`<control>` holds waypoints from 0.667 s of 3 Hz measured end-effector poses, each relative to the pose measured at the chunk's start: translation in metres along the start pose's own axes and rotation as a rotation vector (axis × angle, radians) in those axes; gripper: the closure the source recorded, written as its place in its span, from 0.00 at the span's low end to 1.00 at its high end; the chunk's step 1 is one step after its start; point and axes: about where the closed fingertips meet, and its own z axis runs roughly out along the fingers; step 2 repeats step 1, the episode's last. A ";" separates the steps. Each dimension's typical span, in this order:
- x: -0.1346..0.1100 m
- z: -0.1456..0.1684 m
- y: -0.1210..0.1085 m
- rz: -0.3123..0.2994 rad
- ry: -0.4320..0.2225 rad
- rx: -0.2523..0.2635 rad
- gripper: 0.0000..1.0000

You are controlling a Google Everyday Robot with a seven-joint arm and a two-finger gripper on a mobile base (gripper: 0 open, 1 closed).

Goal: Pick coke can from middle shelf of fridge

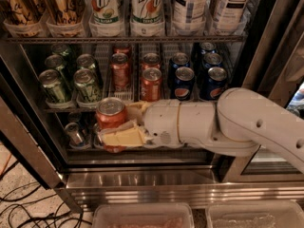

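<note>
My gripper [119,127] is shut on a red coke can [110,117] with a silver top. It holds the can upright in front of the fridge [142,179], below and outside the front rail of the middle shelf [118,95]. One yellowish finger [121,137] crosses the can's front. More red cans [151,82] stand on the middle shelf, between green cans [53,85] on the left and blue Pepsi cans [183,82] on the right. My white arm [237,127] reaches in from the right.
Tall bottles [147,8] fill the rack above. Small bottles [75,133] sit on the rack below, partly behind my gripper. Two clear plastic bins [142,215] stand on the floor in front. Cables [23,208] lie at the lower left. The door frame [28,151] slants at left.
</note>
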 end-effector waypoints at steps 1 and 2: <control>0.001 -0.003 0.004 0.001 0.012 0.008 1.00; 0.001 -0.003 0.004 0.001 0.012 0.008 1.00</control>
